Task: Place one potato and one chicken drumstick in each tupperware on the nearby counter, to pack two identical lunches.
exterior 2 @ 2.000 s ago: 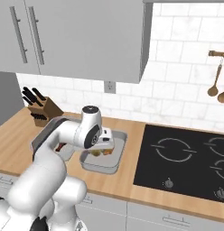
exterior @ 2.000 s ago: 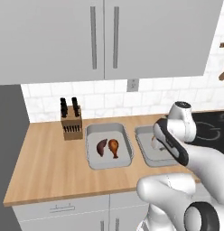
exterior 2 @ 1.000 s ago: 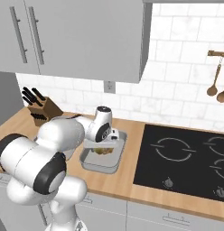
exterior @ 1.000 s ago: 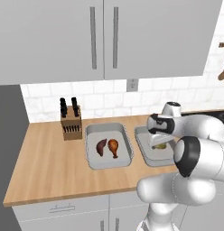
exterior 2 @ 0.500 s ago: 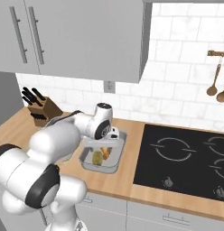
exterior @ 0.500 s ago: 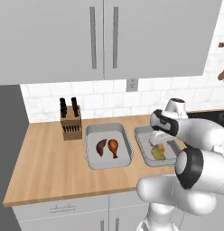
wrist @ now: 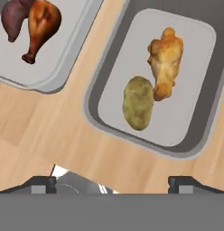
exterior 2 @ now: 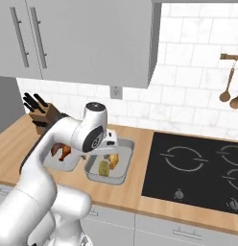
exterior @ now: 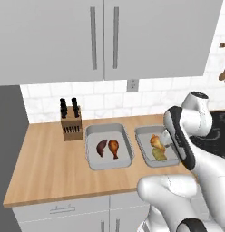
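Two light-grey tupperware trays sit side by side on the wooden counter (exterior: 51, 172), toward its back edge, between the knife block (exterior: 70, 122) and the black cooktop (exterior 2: 197, 168). The tray nearer the knife block (exterior: 94, 161) holds the dark reddish-brown potato (exterior: 101, 147) and an orange-brown chicken drumstick (exterior: 114, 147), lying just beside each other at the tray's middle; in the hand view the same pair sits at the upper left. The tray nearer the cooktop (exterior: 144, 154) holds the yellowish-green potato (wrist: 138, 102) and the yellower drumstick (wrist: 165, 61) — the two touch, the potato toward the counter's front edge, the drumstick toward the back wall. In the right base view this tray's right rim lies close to the cooktop's edge.

The gripper (wrist: 112, 182) hangs above the counter strip just in front of the cooktop-side tray, looking down on it. Its dark fingertips (wrist: 39, 183) stand far apart, at opposite sides of the hand view — the jaws are spread wide with nothing between them.
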Controlling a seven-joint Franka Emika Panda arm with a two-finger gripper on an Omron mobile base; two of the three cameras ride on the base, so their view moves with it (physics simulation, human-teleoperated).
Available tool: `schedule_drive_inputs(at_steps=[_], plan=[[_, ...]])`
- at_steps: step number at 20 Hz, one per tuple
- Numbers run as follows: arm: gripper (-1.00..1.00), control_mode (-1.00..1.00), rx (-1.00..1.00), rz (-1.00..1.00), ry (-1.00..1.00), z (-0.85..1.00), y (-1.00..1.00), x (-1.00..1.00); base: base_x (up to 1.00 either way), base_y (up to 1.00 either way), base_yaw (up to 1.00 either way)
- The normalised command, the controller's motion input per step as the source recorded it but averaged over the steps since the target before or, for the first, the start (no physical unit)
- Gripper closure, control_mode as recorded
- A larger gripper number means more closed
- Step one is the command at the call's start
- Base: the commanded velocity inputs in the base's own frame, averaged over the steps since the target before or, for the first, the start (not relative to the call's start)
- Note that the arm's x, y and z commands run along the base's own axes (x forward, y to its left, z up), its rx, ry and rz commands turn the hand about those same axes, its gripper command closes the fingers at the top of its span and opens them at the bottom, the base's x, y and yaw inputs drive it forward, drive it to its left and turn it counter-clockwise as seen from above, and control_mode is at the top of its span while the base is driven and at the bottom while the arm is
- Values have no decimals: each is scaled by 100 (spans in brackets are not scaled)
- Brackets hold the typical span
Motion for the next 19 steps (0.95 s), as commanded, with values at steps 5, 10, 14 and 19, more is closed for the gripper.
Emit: schedule_drive_inputs(at_steps=[5,10,14,19], plan=[[-100,-100,0,-2,-26,98,36,-70,0,0,0],[-100,-100,6,-15,-16,98,36,-49,0,0,0],[-100,-100,14,-7,-28,99,26,-52,0,0,0],[-100,-100,17,-1,-10,77,12,-55,0,0,0]])
